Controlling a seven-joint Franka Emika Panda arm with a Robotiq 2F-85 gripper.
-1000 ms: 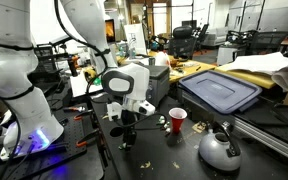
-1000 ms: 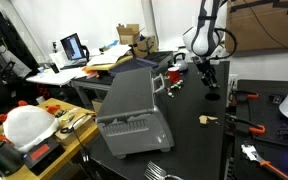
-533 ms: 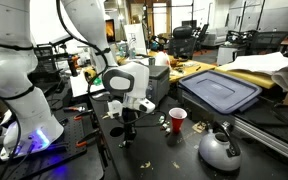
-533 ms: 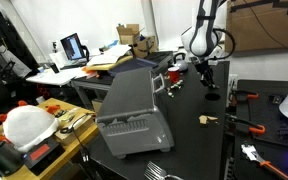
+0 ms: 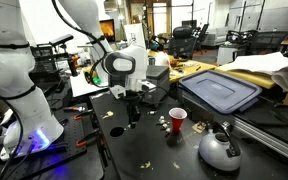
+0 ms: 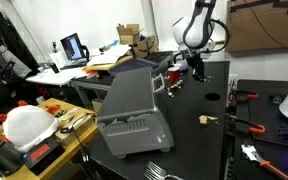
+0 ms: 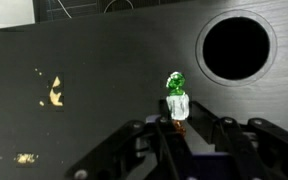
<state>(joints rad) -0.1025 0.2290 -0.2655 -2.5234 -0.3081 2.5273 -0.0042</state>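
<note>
Wrist view alone shows gripper (image 7: pixel 180 128) pinching green-topped piece (image 7: pixel 176 92).

The white arm reaches over the dark tabletop (image 5: pixel 156 146), and its gripper (image 5: pixel 132 112) hangs above the surface with its black fingers pointing down and close together; anything between them is too small to make out. A red cup (image 5: pixel 177 120) stands upright near the gripper, with a grey kettle (image 5: pixel 219 150) beyond it and a blue-grey bin lid (image 5: pixel 220 90) behind. Pale crumbs (image 5: pixel 114 130) lie scattered below the gripper.
</note>
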